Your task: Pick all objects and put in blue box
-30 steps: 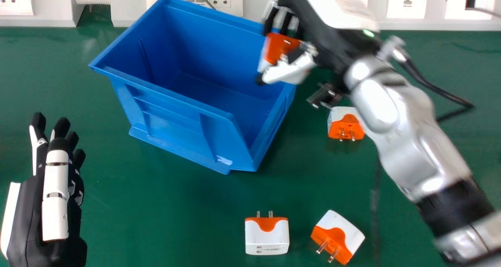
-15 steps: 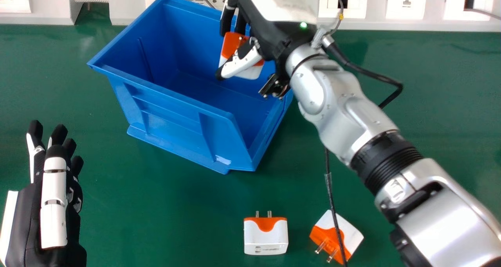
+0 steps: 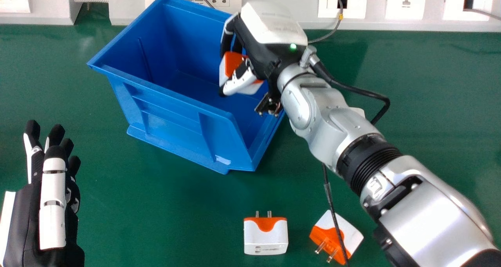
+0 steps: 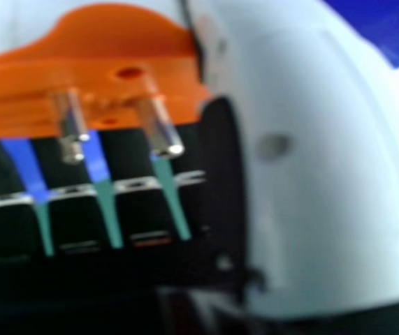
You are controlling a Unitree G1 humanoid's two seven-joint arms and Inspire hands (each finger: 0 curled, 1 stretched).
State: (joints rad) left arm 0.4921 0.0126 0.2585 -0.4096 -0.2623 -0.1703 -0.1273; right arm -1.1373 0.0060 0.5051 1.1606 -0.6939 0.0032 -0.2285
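Over the right part of the blue box point(image 3: 176, 114) is my right hand point(image 3: 258, 44), curled round an orange and white plug adapter point(image 3: 231, 63). In the right hand view the same adapter point(image 4: 115, 49) shows its metal pins, with the right hand's thumb point(image 4: 304, 160) beside it. Two more adapters lie on the green table: one point(image 3: 265, 237) with its pins toward the box, another point(image 3: 336, 235) tilted to its right, crossed by a black cable. My left hand point(image 3: 54, 196) is at the left edge of the head view, fingers straight and holding nothing.
The right forearm stretches diagonally across the right side of the green table point(image 3: 156, 212), with a black cable point(image 3: 330, 204) hanging from it. White wall sockets point(image 3: 407, 2) line the back edge behind the box.
My right hand has moved left over the box with the adapter, then come slightly nearer the front. The forearm now covers the place of another adapter at the right. The left hand has shifted slightly.
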